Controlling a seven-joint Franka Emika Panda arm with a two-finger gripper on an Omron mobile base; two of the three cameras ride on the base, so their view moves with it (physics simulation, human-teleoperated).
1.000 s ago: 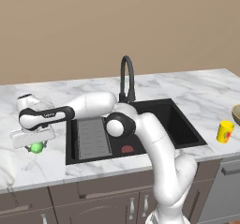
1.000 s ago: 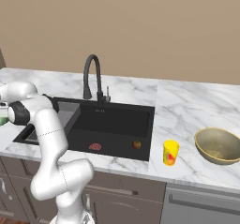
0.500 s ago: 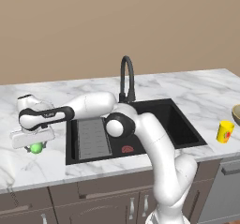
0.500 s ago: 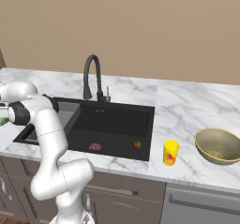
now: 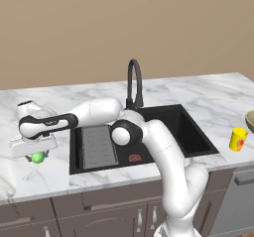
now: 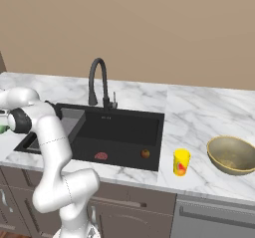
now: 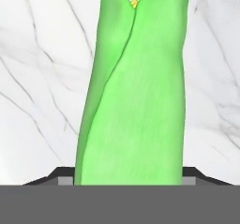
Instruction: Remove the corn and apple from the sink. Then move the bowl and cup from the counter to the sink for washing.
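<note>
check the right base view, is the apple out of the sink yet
No, the apple sits on the sink floor near its front right corner.

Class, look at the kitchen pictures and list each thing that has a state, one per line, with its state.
Green husked corn: out of the sink, on the white marble counter, between the gripper's jaws.
Gripper: closed on the corn.
Small brownish apple: in the black sink.
Tan bowl: upright on the counter.
Yellow cup: upright on the counter.
</note>
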